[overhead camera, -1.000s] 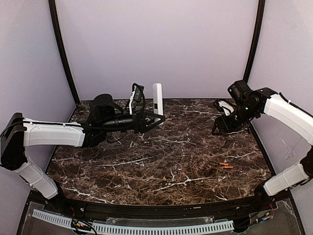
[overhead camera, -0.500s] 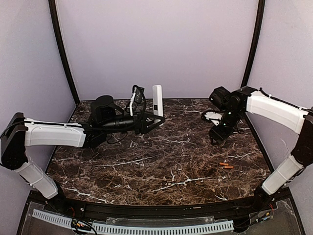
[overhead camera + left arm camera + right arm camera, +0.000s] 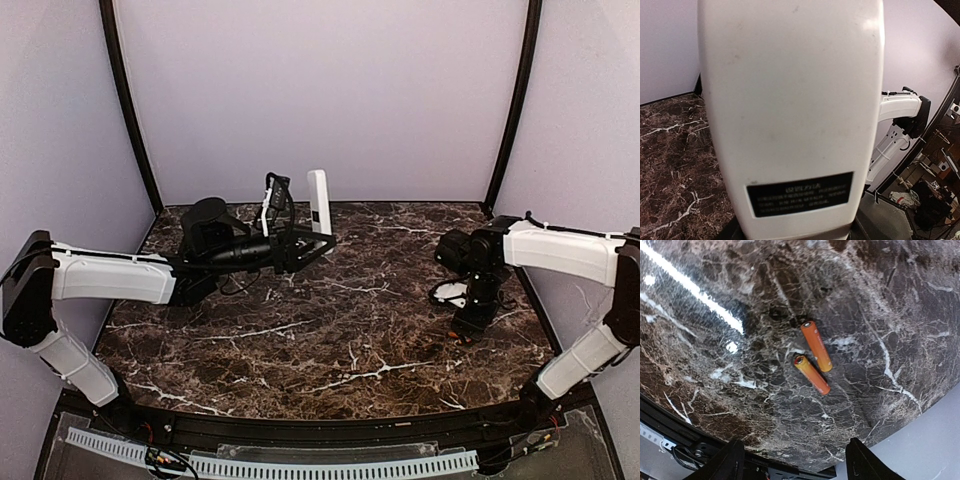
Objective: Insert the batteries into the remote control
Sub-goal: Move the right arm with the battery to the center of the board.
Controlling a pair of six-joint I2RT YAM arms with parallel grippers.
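Observation:
The remote control (image 3: 319, 200) stands upright above the back of the table, and my left gripper (image 3: 317, 240) is shut on its lower end. In the left wrist view its plain white back (image 3: 790, 90) fills the frame, with a black label (image 3: 799, 194) low down. Two orange batteries (image 3: 816, 346) (image 3: 811, 374) lie side by side on the dark marble. My right gripper (image 3: 797, 465) hangs open just above and short of them, with nothing between its fingers (image 3: 732, 462). From the top view, the right gripper (image 3: 468, 322) covers the batteries.
The marble table's (image 3: 330, 330) right edge and the grey side wall (image 3: 940, 440) run close to the batteries. A black rail (image 3: 330, 425) borders the table's near edge. The right arm (image 3: 900, 115) shows beyond the remote in the left wrist view.
My right arm has swung from the back right corner forward and down to hover over the batteries. The left arm and the remote have barely moved.

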